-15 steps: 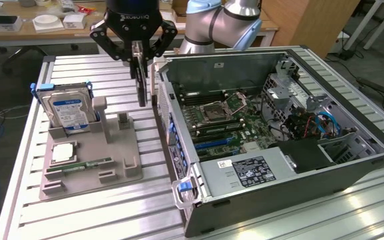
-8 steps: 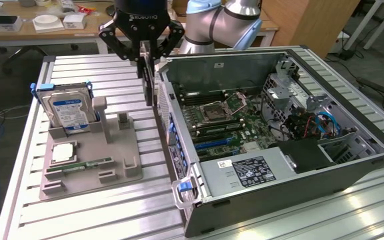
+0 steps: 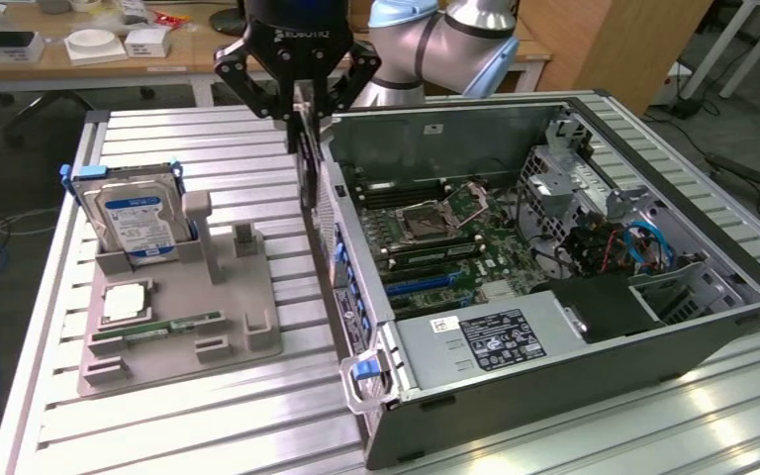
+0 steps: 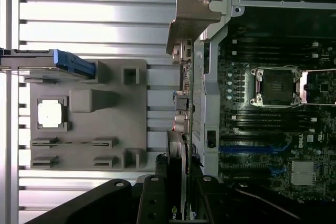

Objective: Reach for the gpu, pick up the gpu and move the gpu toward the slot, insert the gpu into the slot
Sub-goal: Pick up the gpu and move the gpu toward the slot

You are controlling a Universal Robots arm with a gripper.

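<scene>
While the black hand (image 3: 305, 111) pinches the thin, dark, silver-bracketed gpu (image 3: 308, 163) upright, any tilt could snag it on the open grey metal computer case (image 3: 552, 401).

The arm (image 3: 446, 40) is cut off by the top edge of the exterior view; the gpu (image 3: 309, 166) hangs edge-on, its faces hidden — the gripper (image 3: 306, 111) covers its upper end; the power supply label (image 3: 497, 339), lower right of centre, is too small to read.
</scene>
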